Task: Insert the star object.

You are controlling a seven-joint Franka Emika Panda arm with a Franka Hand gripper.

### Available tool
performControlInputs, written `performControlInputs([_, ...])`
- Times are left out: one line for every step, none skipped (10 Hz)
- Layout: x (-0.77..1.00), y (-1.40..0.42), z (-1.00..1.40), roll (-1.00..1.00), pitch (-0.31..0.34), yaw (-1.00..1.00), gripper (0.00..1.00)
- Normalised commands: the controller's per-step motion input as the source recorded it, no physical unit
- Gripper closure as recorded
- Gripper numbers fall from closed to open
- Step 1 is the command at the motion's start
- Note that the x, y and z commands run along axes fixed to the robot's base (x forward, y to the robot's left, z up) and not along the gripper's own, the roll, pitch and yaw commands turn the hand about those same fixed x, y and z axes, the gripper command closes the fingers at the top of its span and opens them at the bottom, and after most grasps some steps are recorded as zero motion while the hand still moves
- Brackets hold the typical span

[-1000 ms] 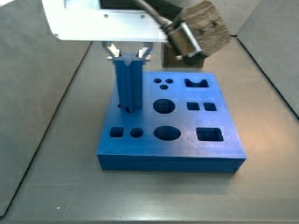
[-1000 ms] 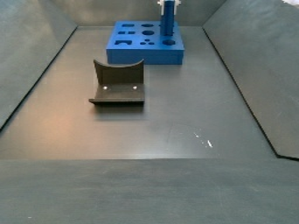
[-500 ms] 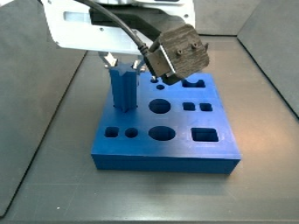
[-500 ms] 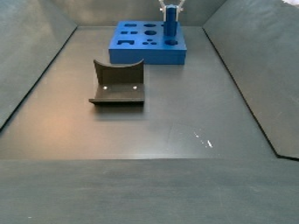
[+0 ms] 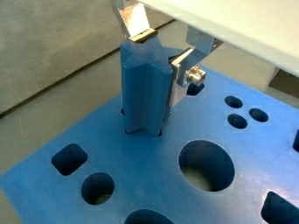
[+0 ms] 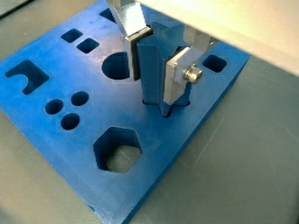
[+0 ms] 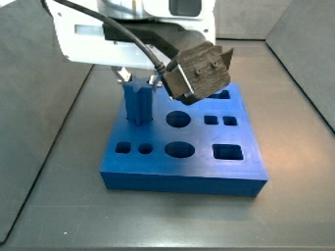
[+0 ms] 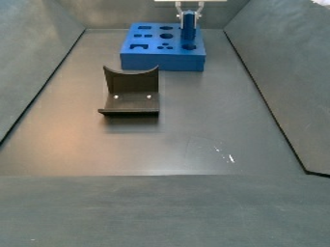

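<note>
Gripper (image 5: 162, 45) clamped on top of the star object (image 5: 146, 92), upright, lower end in its hole at the middle of the blue board's (image 6: 70, 131) left side. Risk: ridges off-angle jam it; pushing then tilts it or shifts the board.

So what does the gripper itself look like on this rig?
The gripper, above the blue board, has flat silver plate fingers, one fastened with a visible bolt. In a side view its body is a white housing with black cables and a grey, boxy wrist camera attached.
</note>
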Motion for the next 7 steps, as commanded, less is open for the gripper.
performControlInputs([0.0, 0.0, -0.8, -0.05, -0.217, 0.0, 1.0])
performControlInputs([-0.07, 0.0, -0.69, -0.15, -0.199, 0.0, 1.0])
performControlInputs([-0.01, 0.0, -0.71, -0.2, -0.109, 0.0, 1.0])
performControlInputs([0.0, 0.0, -0.7, -0.22, 0.0, -0.07, 1.0])
performControlInputs([0.0, 0.0, -0.65, -0.24, 0.0, -0.09, 1.0])
performControlInputs([0.0, 0.0, -0.5, -0.25, 0.029, -0.14, 1.0])
performControlInputs([0.04, 0.0, -0.32, -0.2, 0.037, -0.16, 1.0])
